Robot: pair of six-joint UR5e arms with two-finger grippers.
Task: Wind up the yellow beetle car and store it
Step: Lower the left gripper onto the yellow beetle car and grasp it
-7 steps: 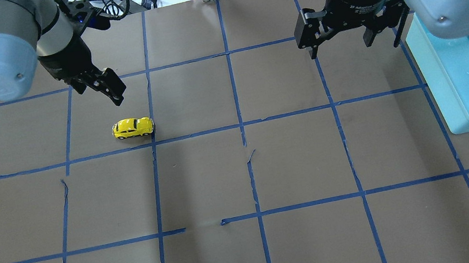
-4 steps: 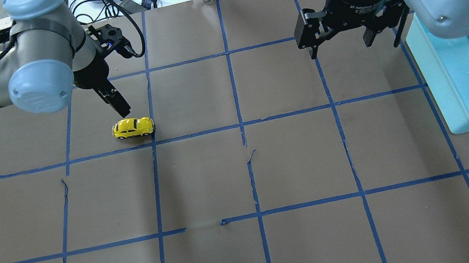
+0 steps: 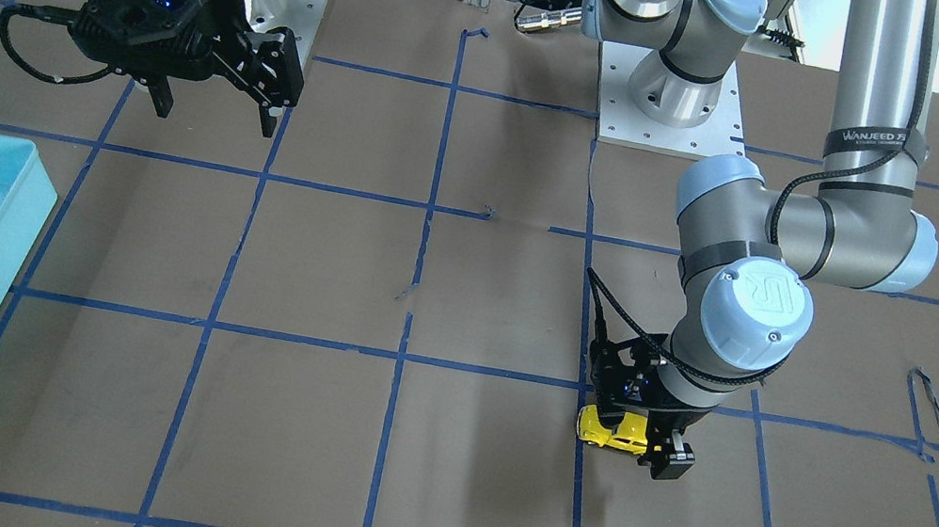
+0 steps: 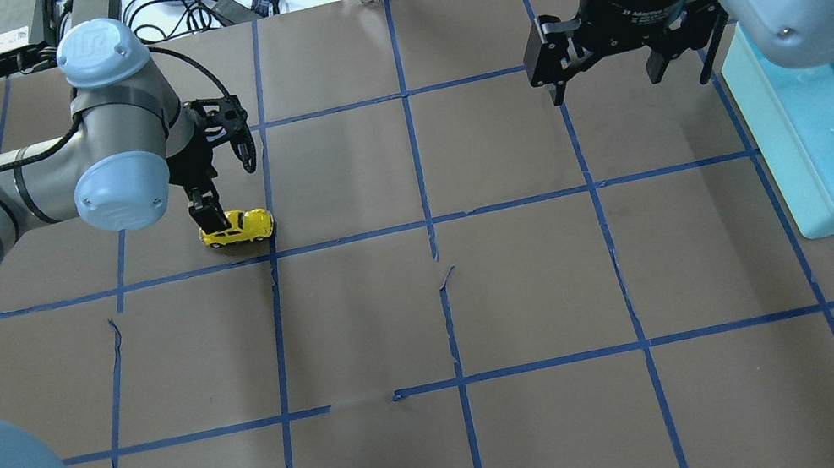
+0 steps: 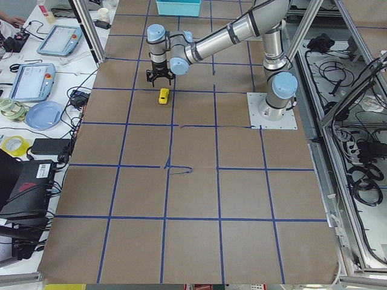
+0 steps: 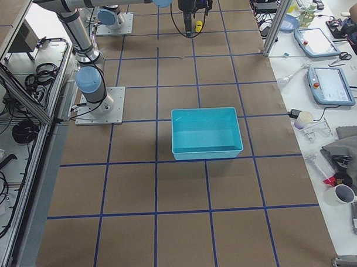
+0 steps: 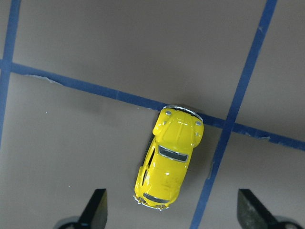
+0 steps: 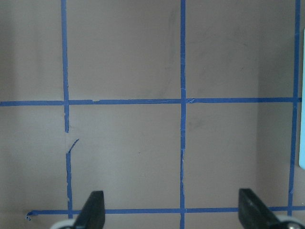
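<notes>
The yellow beetle car (image 4: 237, 227) stands on the brown paper beside a blue tape crossing. It also shows in the front view (image 3: 613, 429). My left gripper (image 7: 174, 212) is open, pointing down over the car's left end. In the left wrist view the car (image 7: 169, 157) lies lengthwise between the two fingertips (image 7: 95, 210), with only its near end level with them and a gap on each side. In the overhead view one finger (image 4: 208, 215) shows at the car's edge. My right gripper (image 4: 629, 83) is open and empty, held above the table at the far right.
A teal bin (image 4: 795, 141) stands on the table's right side, next to my right gripper. It also shows in the front view (image 3: 27, 228). Blue tape lines divide the paper into squares, some of them peeling. Cables and gear lie beyond the far edge.
My left arm has swung in and lowered, bringing its gripper from behind the car down over the car's left end. The car and my right arm have not moved.
</notes>
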